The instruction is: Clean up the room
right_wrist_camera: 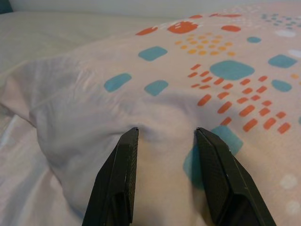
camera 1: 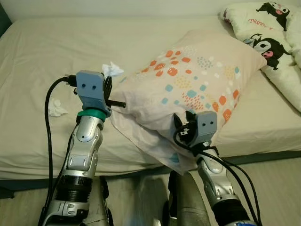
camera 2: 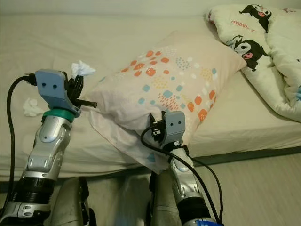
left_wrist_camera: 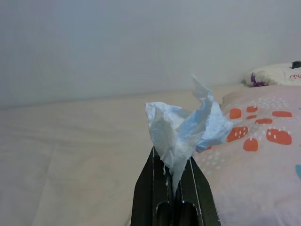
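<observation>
Pinching tissue (left_wrist_camera: 181, 129), left hand (left_wrist_camera: 172, 188)

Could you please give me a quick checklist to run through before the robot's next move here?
1. Left gripper pinches the crumpled tissue: ok.
2. Tissue lifted off the bed: ok.
3. Right gripper fingers open, tips pressing into the pillow: ok.
4. Pillow gripped: not ok.
5. Second tissue on the sheet, not yet collected: not ok.
6. Bin for the tissue: cannot tell.
</observation>
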